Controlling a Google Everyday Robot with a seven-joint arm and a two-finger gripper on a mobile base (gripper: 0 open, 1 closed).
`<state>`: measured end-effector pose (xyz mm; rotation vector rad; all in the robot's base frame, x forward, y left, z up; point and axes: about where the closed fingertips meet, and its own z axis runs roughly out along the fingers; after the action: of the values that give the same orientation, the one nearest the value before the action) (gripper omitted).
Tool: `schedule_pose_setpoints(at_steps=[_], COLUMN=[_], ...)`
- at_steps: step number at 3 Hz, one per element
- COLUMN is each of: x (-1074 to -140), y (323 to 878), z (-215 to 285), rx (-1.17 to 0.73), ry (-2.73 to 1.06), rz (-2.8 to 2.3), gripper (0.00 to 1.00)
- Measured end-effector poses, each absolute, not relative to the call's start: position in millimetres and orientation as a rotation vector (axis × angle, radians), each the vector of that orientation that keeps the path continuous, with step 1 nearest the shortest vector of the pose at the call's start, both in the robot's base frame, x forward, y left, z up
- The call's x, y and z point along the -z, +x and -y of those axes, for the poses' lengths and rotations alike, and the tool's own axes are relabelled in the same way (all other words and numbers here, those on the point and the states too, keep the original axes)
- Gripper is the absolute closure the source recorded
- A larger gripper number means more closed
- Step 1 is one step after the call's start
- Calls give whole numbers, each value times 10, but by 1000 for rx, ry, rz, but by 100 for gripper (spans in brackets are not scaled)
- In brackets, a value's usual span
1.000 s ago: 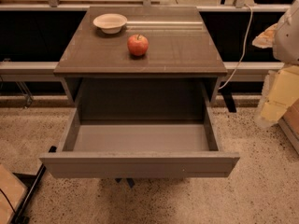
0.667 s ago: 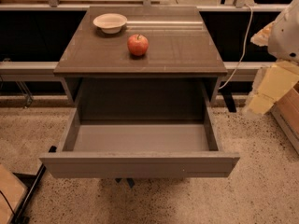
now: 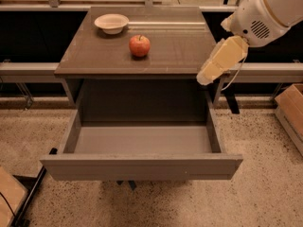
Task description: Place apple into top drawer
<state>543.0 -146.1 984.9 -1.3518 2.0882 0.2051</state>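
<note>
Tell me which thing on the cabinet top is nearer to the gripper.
The red apple, near the middle; the white bowl sits farther back left. The gripper hangs at the cabinet's right front edge.

- White rounded arm shell [image 3: 265,11] with a small slotted vent.
- Cream, blocky gripper [image 3: 206,75] over the bench's [image 3: 180,56] front right corner, with a thin pale cable trailing beside it.

apple [image 3: 139,45]: skin smooth, sl. glossy
top drawer [image 3: 142,167]: matt grey, laminate-like
gripper [image 3: 208,72]: at right, cream matt plastic
bowl [image 3: 111,21]: matt cream
</note>
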Motion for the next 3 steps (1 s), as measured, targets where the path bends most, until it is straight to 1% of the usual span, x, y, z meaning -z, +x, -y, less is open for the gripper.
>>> schedule_pose_setpoints(at_steps=[1,2,3], x=[-9849,-9687,-9388], y=[5430,5576,5968], z=[1461,1245,850], rx=[-205,-278,-398], ry=[-1352,-1295,-1192], rz=[-2088,-2078,-2059], gripper=[0,0,0])
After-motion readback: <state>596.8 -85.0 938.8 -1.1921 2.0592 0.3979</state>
